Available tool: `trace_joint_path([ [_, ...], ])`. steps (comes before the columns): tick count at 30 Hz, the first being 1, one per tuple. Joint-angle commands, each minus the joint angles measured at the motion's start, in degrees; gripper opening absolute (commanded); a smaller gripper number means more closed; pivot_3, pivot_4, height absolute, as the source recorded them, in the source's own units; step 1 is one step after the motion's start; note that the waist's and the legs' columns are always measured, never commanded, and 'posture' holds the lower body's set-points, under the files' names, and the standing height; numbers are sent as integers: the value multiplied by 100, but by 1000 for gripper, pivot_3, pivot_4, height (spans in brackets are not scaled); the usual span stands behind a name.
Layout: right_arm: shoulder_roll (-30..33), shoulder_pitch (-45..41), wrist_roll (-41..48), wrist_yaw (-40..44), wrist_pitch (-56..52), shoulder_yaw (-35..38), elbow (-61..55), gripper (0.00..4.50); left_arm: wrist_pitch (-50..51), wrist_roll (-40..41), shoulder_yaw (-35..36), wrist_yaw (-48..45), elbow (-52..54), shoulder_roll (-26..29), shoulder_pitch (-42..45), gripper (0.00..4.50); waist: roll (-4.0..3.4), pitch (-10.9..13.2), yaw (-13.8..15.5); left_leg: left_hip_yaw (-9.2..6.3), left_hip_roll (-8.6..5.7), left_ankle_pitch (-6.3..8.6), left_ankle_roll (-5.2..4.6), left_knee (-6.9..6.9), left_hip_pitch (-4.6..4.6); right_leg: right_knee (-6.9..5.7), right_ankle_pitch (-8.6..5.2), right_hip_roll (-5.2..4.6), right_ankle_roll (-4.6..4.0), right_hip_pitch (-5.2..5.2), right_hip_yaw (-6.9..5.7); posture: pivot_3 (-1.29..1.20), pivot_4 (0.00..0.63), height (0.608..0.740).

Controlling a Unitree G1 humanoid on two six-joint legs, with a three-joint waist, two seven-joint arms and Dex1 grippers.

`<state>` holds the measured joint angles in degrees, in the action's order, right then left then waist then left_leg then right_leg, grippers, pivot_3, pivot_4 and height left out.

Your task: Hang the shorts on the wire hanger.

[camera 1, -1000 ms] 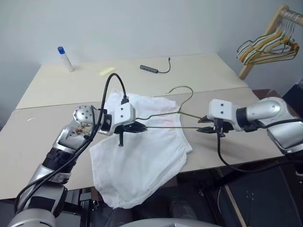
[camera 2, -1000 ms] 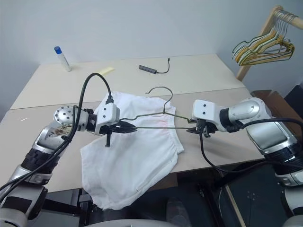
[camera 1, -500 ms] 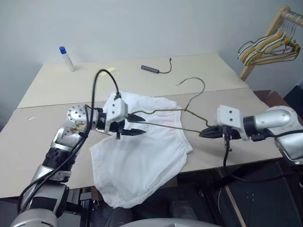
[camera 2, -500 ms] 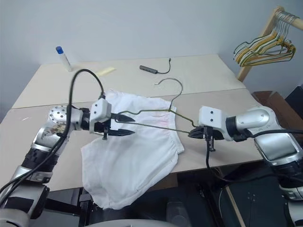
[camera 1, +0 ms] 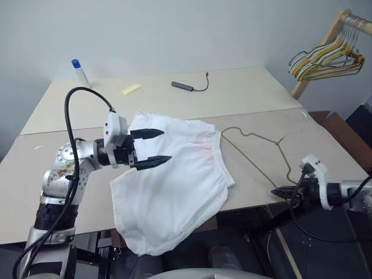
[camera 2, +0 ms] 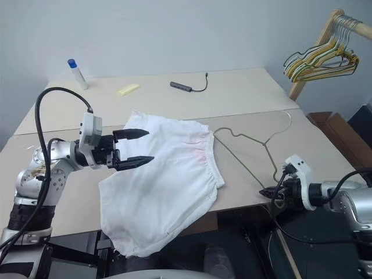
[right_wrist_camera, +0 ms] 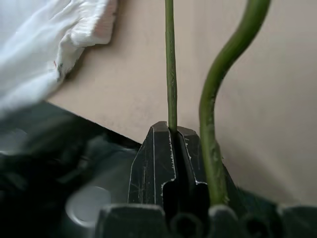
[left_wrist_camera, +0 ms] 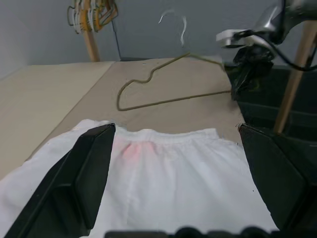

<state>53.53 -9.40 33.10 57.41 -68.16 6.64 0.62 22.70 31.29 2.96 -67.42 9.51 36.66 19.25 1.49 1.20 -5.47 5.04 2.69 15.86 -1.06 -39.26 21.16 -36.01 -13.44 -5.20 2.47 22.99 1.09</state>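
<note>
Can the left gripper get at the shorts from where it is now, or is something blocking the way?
Probably yes. The left gripper is open and hovers right over the shorts, with nothing between them. The wire hanger is off to the side, held up at one corner by the right gripper.

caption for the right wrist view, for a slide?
Right gripper shut on the thin olive-brass wire hanger at the beige table's edge, white thin-fabric shorts lying beside it.
</note>
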Motion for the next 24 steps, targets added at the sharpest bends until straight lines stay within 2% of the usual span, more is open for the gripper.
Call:
trace_joint_path([
  [1,-69,-537,125,-106,-516,-176,275,0,58,85,59,84,238,82,29,4324,0,0,5,0,0,0,0,0,1,1,0,1,0,2,0,-60,0,740],
  [11,-130,-1128,94,62,-675,-773,810,0,120,125,11,-3,383,197,2,4324,-1,-1,161,-1,-5,1,-1,1,12,9,-2,-1,4,5,-3,-41,0,740],
  [20,66,-916,159,-7,-767,-377,986,0,149,166,58,42,482,240,-86,4324,-1,-1,253,-1,-6,1,-1,1,13,9,-2,-2,4,5,-3,-32,0,740],
  [24,97,-891,163,59,-707,-555,853,0,158,168,53,46,483,249,-86,4324,-2,-1,277,-1,-5,1,-1,1,12,8,-2,-1,3,4,-4,-33,0,740],
])
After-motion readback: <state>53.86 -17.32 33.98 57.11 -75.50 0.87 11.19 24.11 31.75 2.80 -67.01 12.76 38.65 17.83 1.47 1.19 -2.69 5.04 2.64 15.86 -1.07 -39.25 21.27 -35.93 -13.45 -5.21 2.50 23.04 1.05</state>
